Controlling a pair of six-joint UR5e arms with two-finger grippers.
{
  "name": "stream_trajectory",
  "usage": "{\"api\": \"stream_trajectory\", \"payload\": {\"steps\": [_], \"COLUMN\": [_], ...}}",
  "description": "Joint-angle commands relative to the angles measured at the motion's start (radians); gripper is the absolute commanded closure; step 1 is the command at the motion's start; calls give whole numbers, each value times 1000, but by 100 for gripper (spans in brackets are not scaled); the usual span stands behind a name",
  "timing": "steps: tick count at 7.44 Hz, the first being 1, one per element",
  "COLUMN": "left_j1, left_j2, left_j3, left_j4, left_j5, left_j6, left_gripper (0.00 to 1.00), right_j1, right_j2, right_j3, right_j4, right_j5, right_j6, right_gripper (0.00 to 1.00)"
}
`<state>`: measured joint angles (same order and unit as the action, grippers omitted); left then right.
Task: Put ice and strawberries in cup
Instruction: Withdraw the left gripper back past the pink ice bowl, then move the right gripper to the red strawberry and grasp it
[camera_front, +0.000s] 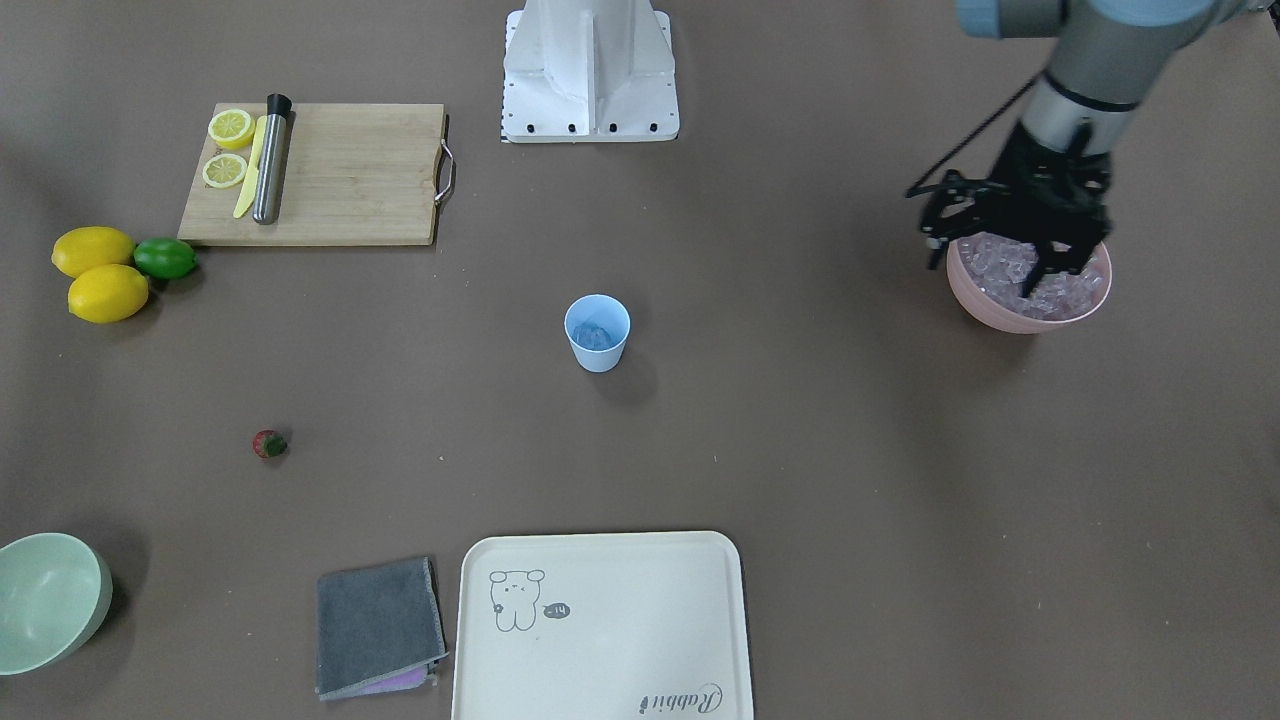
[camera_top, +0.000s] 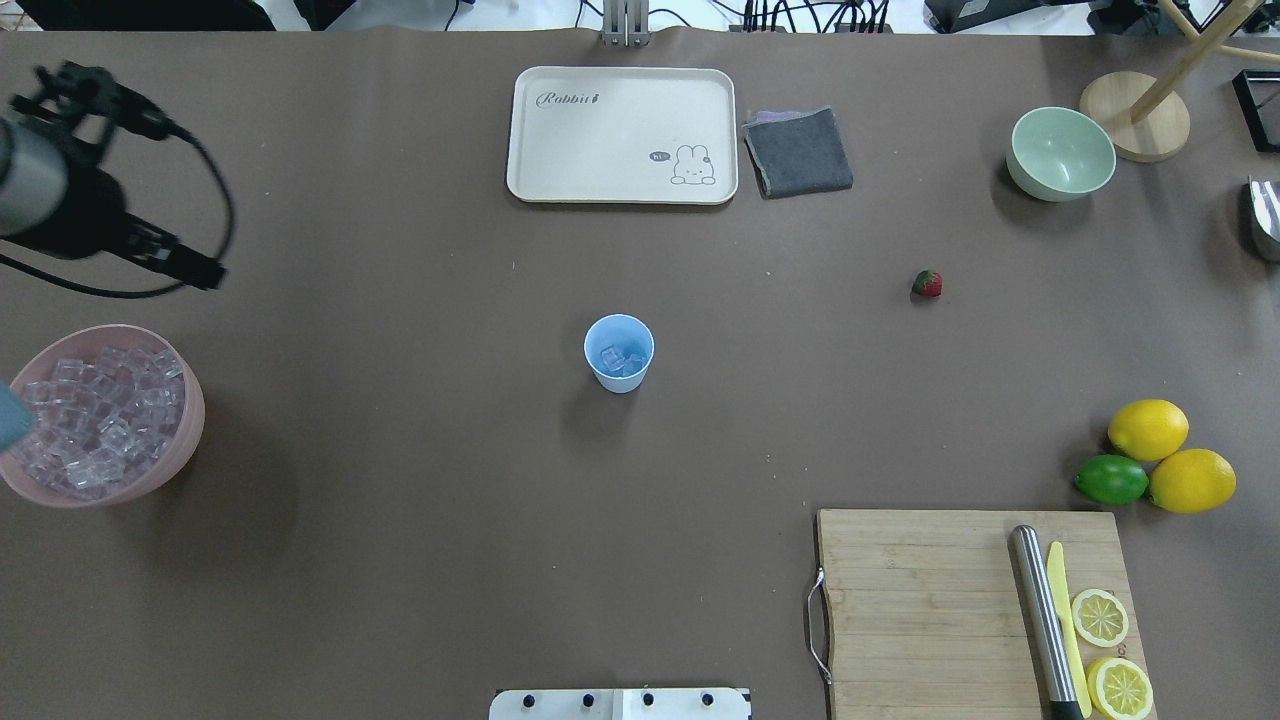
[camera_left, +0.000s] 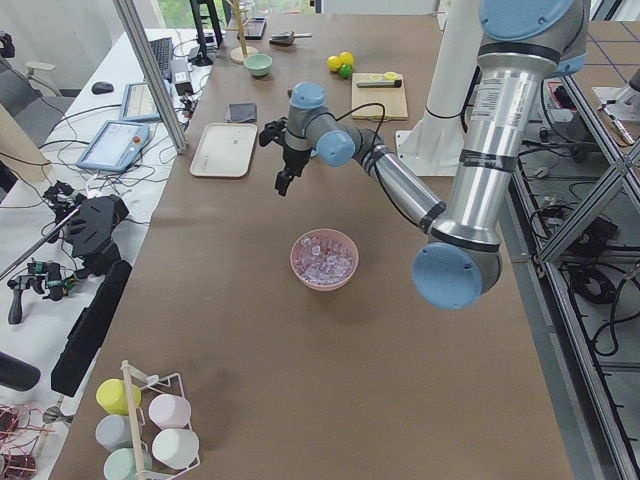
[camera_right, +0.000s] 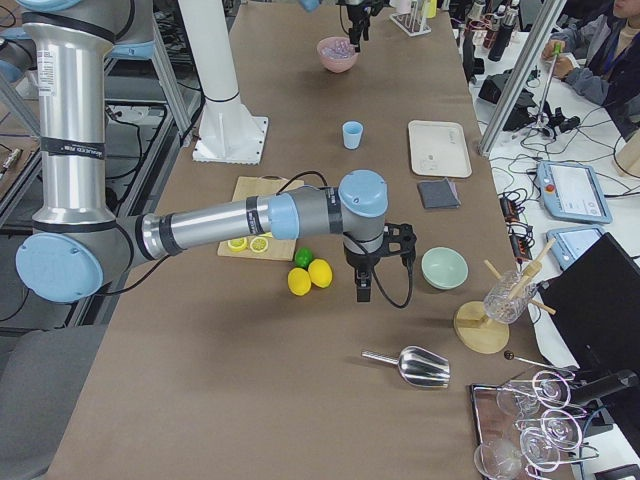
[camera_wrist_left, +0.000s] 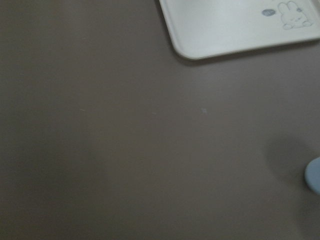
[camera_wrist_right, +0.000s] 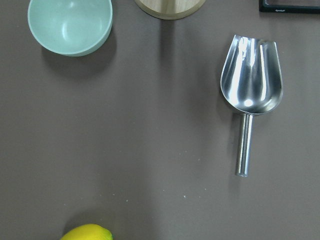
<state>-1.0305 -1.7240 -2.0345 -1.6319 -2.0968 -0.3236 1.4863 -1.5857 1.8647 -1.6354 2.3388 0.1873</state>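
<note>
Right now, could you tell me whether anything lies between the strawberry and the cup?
Nothing visible does: only bare table separates the strawberry from the cup, which holds some ice.

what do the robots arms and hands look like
The left arm and right arm are silver metal tubes with rounded light blue joint caps and black bands. The left hand and right hand are black, two-fingered and skeletal, each with a black cable looping off the wrist.

Brown table (camera_top: 400, 560), blue cup (camera_top: 619, 352) ctr, strawberry (camera_top: 927, 284), pink bowl (camera_top: 192, 440), green bowl (camera_top: 1062, 155), tray (camera_top: 620, 130), cloth (camera_top: 800, 152), board (camera_top: 920, 600), lemons (camera_top: 1148, 429), lime (camera_top: 1111, 479)
</note>
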Motion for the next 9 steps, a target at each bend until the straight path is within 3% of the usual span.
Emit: {"api": "stream_trajectory", "payload": {"steps": [1,4,5,6,8,9], "left_j1": [-266,-313,-316,-318,-318,-318], "left_j2": [125,175,179,190,195,195], "left_j3": [103,222,214,217,220,218], "left_j4": [-6,-8,-13,-44,-56,-57], "left_j5": [-176,-275,-273,-273,-275,-275], "left_j6": [427,466,466,465,466,466], "left_gripper": [1,1,1,1,1,1], "right_j1": [-117,-330,-375,-402,-499,-542], "right_j2": [82,243,269,276,262,257], "right_j3": [1,-19,-39,-67,-183,-194], "right_j4": [0,0,0,62,356,383], "right_j5": [-41,-171,-206,-208,-246,-278], "right_j6": [154,496,532,544,746,780], "right_gripper": [0,0,0,0,0,0]}}
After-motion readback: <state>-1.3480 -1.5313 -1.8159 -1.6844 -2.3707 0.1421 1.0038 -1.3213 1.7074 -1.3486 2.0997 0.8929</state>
